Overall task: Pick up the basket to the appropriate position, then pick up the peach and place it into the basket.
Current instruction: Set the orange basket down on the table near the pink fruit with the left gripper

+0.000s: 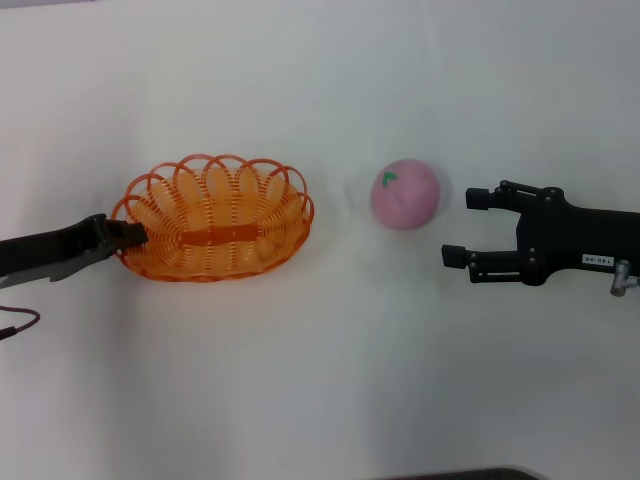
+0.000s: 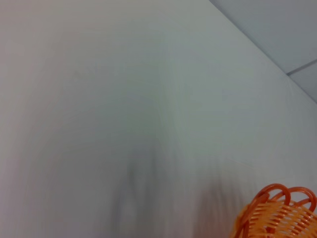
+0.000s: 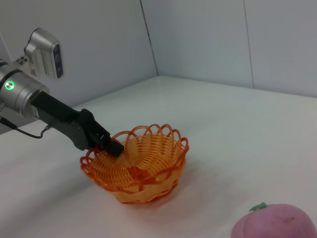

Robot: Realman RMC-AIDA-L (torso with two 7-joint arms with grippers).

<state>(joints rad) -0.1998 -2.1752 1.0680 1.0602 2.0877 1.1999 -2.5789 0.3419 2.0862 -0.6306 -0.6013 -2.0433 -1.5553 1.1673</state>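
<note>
White tabletop (image 1: 330,380), pale walls behind. Orange basket (image 1: 212,218) stood left of centre, apparently resting on the surface. Left gripper (image 1: 135,237) was pinched on its scalloped rim at the left end, jaws closed on the wire. Peach (image 1: 406,194) sat on the bare surface just right of the basket, outside it, not touched. Right gripper (image 1: 462,228) hovered beside the peach, fingers spread wide, holding nothing. Judged: basket placing about done, pending release; peach pick and drop wholly left.
</note>
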